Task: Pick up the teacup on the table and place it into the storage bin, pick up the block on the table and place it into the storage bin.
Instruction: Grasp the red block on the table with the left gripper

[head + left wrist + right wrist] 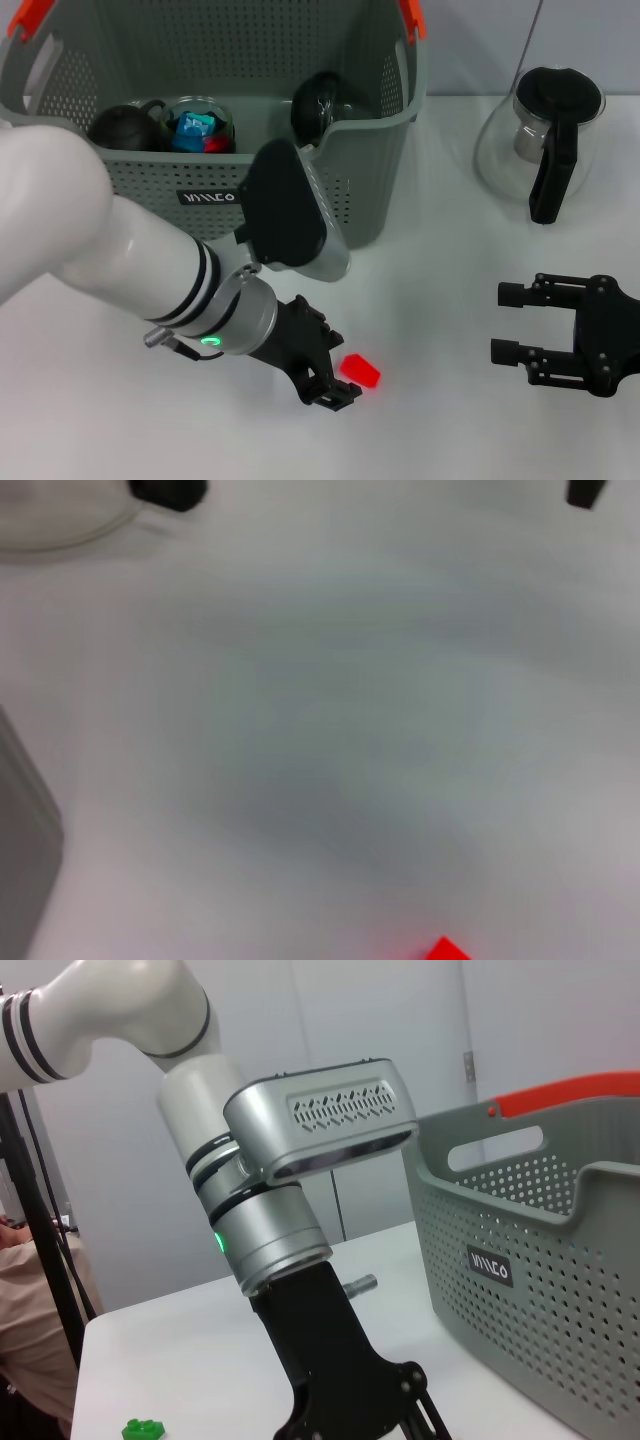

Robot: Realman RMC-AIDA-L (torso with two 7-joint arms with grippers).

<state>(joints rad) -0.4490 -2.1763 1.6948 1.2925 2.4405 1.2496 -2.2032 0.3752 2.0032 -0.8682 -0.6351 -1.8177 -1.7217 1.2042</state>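
Note:
A small red block (360, 372) lies on the white table (450, 420) in front of the storage bin (380, 190). My left gripper (341, 373) is down at the table, open, with the block just off its fingertips. The left wrist view catches only a corner of the block (445, 950) at the frame's lower edge. No teacup stands on the table. Two dark round vessels (125, 125) (320, 100) lie inside the bin, and I cannot tell whether either is the teacup. My right gripper (502, 322) is held open above the table at the right.
A glass teapot (540, 140) with a black handle stands at the back right. A glass cup (200, 125) with blue and red pieces sits in the bin. A green block (145, 1427) lies on the table beyond my left arm (270, 1230).

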